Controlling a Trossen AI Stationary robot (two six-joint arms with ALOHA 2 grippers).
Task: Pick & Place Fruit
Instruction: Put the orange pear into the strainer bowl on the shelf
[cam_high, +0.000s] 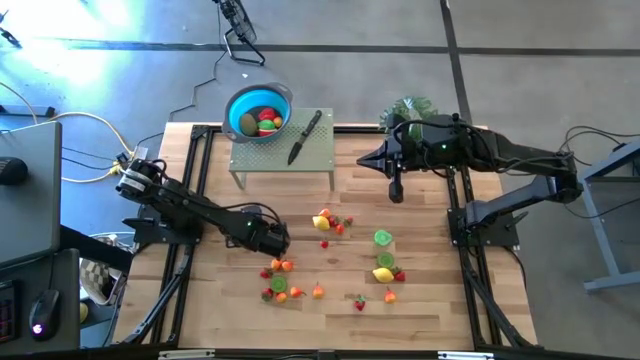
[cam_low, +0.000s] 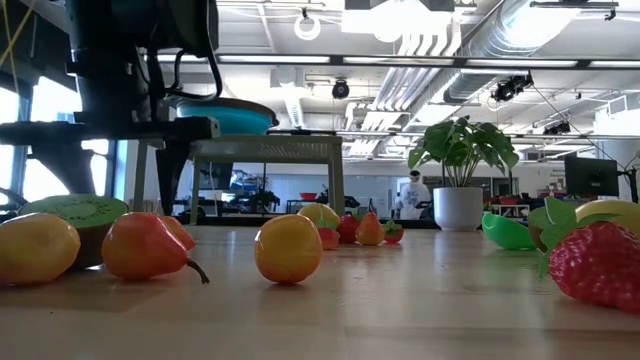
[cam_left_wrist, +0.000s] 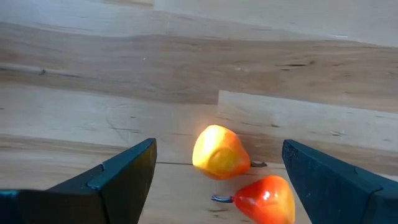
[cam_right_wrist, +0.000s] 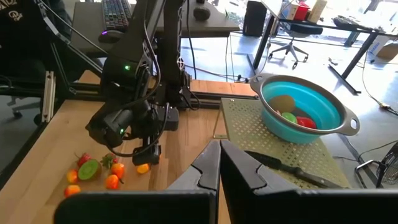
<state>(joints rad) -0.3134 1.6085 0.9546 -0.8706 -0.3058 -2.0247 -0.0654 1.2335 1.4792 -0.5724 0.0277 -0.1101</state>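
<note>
Between left hand (cam_left_wrist: 214, 186) fingers: fruit (cam_left_wrist: 221, 152)

An open-plan lab: exposed ceiling ducts (cam_low: 480, 40), desks (cam_right_wrist: 205, 22), office chairs (cam_right_wrist: 283, 46).

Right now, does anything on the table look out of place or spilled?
Yes: the fruit lies scattered loose over the wooden table, while only a few pieces sit in the blue bowl. Nothing looks damaged.
</note>
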